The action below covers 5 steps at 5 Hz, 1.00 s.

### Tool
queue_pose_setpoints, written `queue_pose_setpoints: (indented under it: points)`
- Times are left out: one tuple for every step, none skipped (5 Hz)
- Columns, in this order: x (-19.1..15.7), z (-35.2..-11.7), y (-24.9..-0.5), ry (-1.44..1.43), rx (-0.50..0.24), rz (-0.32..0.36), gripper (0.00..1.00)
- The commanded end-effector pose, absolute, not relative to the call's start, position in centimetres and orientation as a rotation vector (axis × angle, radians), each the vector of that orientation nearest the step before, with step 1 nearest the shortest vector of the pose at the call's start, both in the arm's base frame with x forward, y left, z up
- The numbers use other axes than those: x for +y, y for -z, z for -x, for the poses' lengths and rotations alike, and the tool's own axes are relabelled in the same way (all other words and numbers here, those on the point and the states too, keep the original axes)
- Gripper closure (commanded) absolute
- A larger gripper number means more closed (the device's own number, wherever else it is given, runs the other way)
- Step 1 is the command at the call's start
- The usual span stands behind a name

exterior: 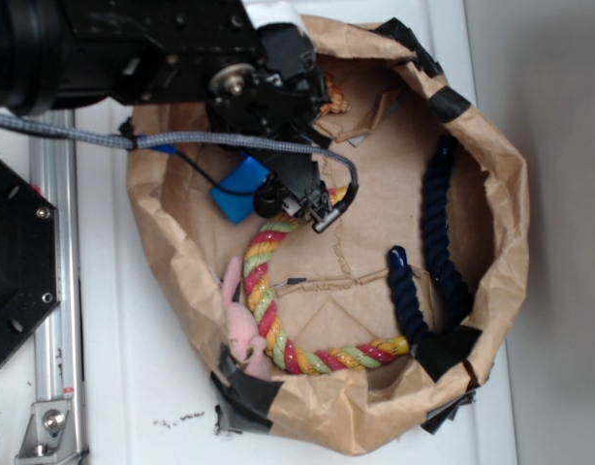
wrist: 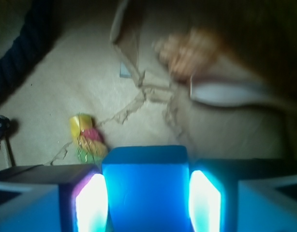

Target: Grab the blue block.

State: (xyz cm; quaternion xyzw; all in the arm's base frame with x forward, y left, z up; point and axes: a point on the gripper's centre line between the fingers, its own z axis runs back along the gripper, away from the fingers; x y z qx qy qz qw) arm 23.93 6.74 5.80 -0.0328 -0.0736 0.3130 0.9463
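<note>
Item: one blue block [wrist: 145, 186], a flat sky-blue slab, seen in the wrist view seated squarely between the two glowing pads [wrist: 92, 203] of the hand [wrist: 145, 205], both pads pressed against its sides; the hand was thus clenched on the block. In the exterior view the same block [exterior: 241, 190] showed at about 10 o'clock inside a brown paper bag [exterior: 491, 194] lying opened on a white tabletop [exterior: 142, 387], partly covered by the black arm [exterior: 133, 48] reaching in from the upper left, with the hand [exterior: 278, 199] just beside the slab. Whether the block rested on the bag floor or was lifted clear could not be told. Contents of the bag also recorded: a multicoloured rope ring [exterior: 278, 329] of red, yellow and green strands, running from the centre down towards 6 o'clock; a dark navy twisted rope [exterior: 443, 242] along the 3 o'clock wall; a small pink soft toy [exterior: 241, 334] at 7 o'clock, touching the ring; and an orange object [exterior: 336, 97] at 12 o'clock, blurred, kind uncertain. A grey braided cable [exterior: 84, 134] crossed from the left edge to the arm.
</note>
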Motion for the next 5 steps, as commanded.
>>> queue_pose_setpoints:
  points:
    - [5.2, -26.4, -11.3, -0.347, -0.280, 0.050, 1.00]
    - [4.1, -27.0, -11.9, -0.246, -0.257, 0.074, 1.00]
    - [2.0, -26.9, -11.8, -0.051, -0.196, 0.114, 1.00]
    - [0.8, -26.8, -11.9, 0.003, -0.195, 0.093, 1.00]
    - [0.4, -26.8, -12.0, -0.001, -0.229, 0.080, 1.00]
